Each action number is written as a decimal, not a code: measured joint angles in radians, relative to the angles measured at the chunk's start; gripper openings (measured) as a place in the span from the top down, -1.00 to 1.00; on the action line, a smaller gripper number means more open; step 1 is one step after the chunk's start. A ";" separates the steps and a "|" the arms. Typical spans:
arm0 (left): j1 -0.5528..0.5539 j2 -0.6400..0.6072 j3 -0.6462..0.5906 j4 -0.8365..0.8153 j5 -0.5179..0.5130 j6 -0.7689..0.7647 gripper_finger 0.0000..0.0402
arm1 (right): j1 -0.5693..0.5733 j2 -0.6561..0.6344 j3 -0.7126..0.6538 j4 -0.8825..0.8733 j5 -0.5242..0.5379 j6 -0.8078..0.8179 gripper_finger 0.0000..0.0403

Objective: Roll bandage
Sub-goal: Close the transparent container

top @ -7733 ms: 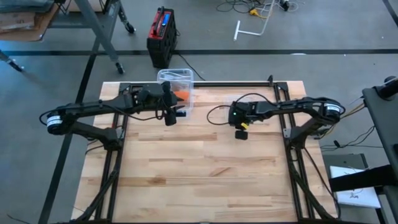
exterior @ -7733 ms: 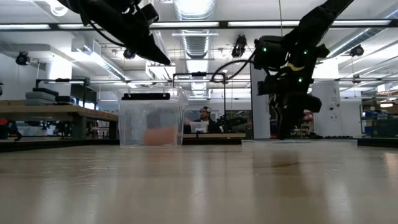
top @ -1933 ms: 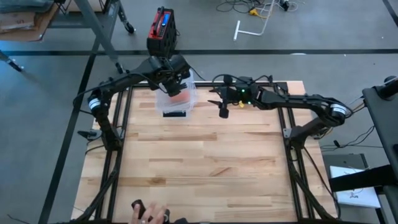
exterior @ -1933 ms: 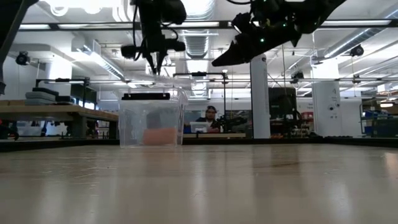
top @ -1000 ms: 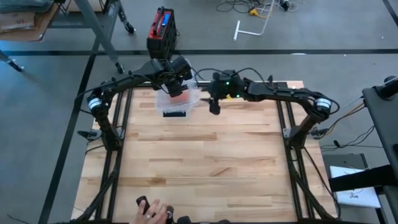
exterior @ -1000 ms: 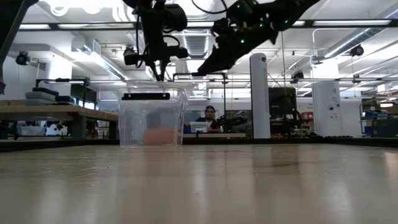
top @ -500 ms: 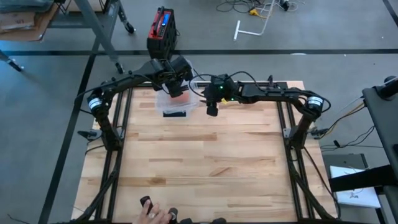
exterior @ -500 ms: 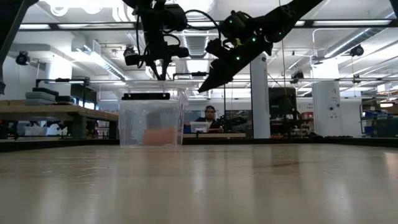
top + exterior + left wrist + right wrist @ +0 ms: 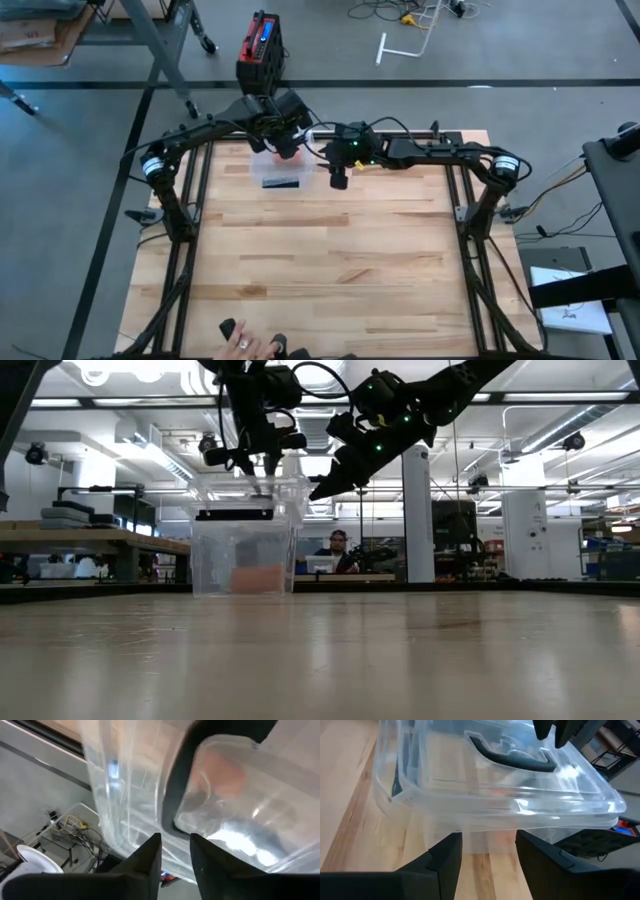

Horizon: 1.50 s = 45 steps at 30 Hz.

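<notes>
No lettering to read anywhere here: the clear plastic box (image 9: 284, 160) near the desk's (image 9: 320, 260) far edge carries no label that can be made out. The red case (image 9: 258, 55) on the floor beyond shows only a blue patch, its markings too small to tell.

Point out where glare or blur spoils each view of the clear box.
Left wrist view: the clear box is smeared, with bright streaks on its wall. Right wrist view: white glints run along its rim, otherwise it is sharp. Low view: the box looks hazy, and the orange thing inside is only a soft patch.
</notes>
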 joint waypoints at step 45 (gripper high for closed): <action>0.002 -0.701 -0.669 0.082 0.034 -1.947 0.40 | 0.092 0.043 0.035 -0.072 0.031 0.336 0.19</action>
